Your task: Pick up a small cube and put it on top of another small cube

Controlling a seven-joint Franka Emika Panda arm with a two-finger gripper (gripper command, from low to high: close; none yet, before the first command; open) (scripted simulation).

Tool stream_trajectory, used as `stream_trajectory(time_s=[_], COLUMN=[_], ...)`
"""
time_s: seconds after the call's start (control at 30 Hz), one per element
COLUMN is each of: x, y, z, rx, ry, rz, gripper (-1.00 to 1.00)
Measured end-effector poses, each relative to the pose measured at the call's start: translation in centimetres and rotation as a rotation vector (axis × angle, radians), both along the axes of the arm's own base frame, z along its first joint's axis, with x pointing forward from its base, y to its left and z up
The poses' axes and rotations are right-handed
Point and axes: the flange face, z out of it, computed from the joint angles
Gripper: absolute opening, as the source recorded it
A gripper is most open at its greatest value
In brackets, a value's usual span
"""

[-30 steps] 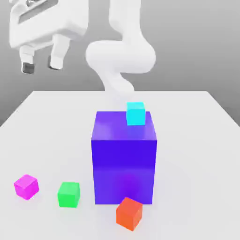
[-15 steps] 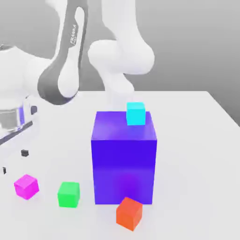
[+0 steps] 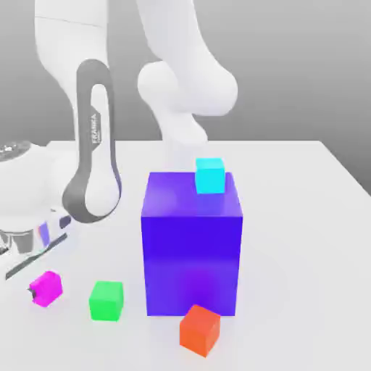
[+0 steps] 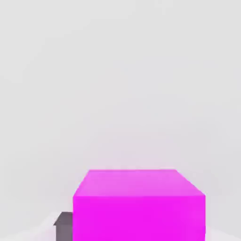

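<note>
Small cube (image 3: 47,288), magenta; block (image 3: 192,246), blue-purple; cubes: cyan (image 3: 210,175), green (image 3: 106,301), orange-red (image 3: 199,330); table (image 3: 304,239), white.

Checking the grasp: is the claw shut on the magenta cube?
Shut on the magenta cube: the claw is down at it, a fingertip against its side.
</note>
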Motion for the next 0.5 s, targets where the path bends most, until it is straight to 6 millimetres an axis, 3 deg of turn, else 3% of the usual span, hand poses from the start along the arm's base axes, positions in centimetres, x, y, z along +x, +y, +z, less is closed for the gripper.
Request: stream_trajectory(time_s=[0.13, 0.23, 0.43, 0.5], x=[0.1, 1.4, 3.4, 3.4], y=[0.5, 3.7, 12.1, 13.4], z=[4.1, 6.0, 8.9, 8.9], rx=[0.001, 0.005, 0.004, 0.001], ry=[-0.001, -0.004, -0.002, 0.000], rz=[0.022, 0.222, 0.707, 0.804], gripper=[-1.00, -1.00, -1.00, -1.00])
